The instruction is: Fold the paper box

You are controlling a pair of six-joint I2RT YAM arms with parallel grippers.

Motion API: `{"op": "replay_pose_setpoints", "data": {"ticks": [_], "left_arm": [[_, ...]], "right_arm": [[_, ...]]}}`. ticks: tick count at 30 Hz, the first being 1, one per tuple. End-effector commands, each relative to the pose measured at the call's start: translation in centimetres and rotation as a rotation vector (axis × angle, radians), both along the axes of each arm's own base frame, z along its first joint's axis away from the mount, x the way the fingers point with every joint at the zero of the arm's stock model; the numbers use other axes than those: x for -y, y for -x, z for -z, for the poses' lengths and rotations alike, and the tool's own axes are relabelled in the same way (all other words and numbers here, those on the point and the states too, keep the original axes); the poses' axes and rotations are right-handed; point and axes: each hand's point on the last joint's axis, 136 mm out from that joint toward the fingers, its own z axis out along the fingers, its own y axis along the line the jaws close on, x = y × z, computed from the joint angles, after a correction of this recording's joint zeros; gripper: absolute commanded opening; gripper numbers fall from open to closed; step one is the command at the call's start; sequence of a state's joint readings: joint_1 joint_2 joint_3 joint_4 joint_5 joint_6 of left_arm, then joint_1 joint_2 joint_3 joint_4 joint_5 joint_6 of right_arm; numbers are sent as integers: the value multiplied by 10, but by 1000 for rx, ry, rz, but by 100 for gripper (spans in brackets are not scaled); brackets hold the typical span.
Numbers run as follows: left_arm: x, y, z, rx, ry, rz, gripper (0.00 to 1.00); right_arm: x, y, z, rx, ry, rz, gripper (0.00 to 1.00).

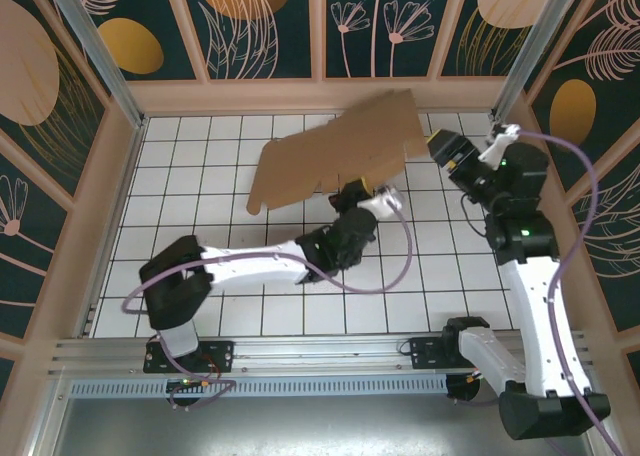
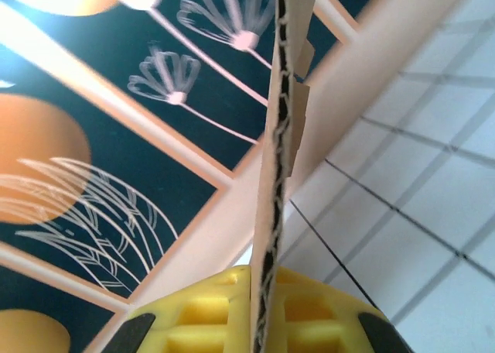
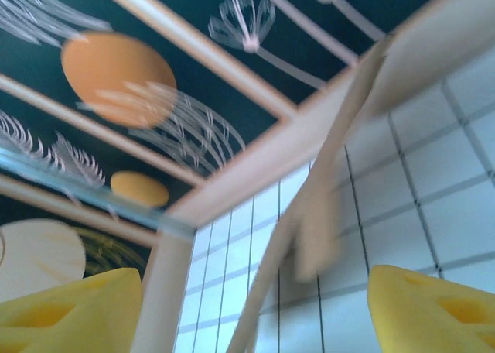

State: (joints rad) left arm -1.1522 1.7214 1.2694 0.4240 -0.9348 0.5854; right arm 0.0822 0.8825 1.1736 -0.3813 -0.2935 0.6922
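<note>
The paper box (image 1: 340, 146) is seen as a flat brown sheet over the far half of the tiled bench (image 1: 190, 191), tilted, with its notched flap end toward the left. Whether that end touches the bench cannot be told.

The near edge of the sheet is clamped by the left end effector (image 1: 362, 189). In the left wrist view the sheet (image 2: 271, 175) is seen edge-on, with its corrugation exposed, and is pinched between the yellow fingers (image 2: 209, 310).

The right end effector (image 1: 432, 146) is placed at the sheet's right edge. In the right wrist view its yellow fingers (image 3: 69, 314) are spread wide apart. The blurred sheet (image 3: 313, 229) is seen passing between them, and no contact with either finger is seen.
</note>
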Motion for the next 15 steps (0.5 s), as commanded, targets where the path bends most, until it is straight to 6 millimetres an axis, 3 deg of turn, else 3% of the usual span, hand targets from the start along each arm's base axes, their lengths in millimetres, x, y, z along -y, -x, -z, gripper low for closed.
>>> {"op": "replay_pose_setpoints", "data": {"ticks": [1, 5, 8, 10, 12, 15], "left_arm": [[-34, -1, -78, -80, 453, -1, 0], [-66, 5, -124, -130, 832, 53, 0], [-99, -3, -127, -207, 1107, 53, 0], [-124, -14, -108, -273, 1276, 2, 0], [-146, -26, -72, -366, 1432, -55, 0], [-164, -36, -1, -511, 1599, -146, 0]], "right_arm": [[31, 11, -14, 2, 137, 155, 76], [28, 7, -37, 53, 164, 140, 76], [15, -5, -31, 46, 178, 81, 76], [5, -15, -16, 13, 195, 43, 76], [-10, -26, 7, -30, 223, 9, 76], [-41, -41, 49, -99, 306, -44, 76]]}}
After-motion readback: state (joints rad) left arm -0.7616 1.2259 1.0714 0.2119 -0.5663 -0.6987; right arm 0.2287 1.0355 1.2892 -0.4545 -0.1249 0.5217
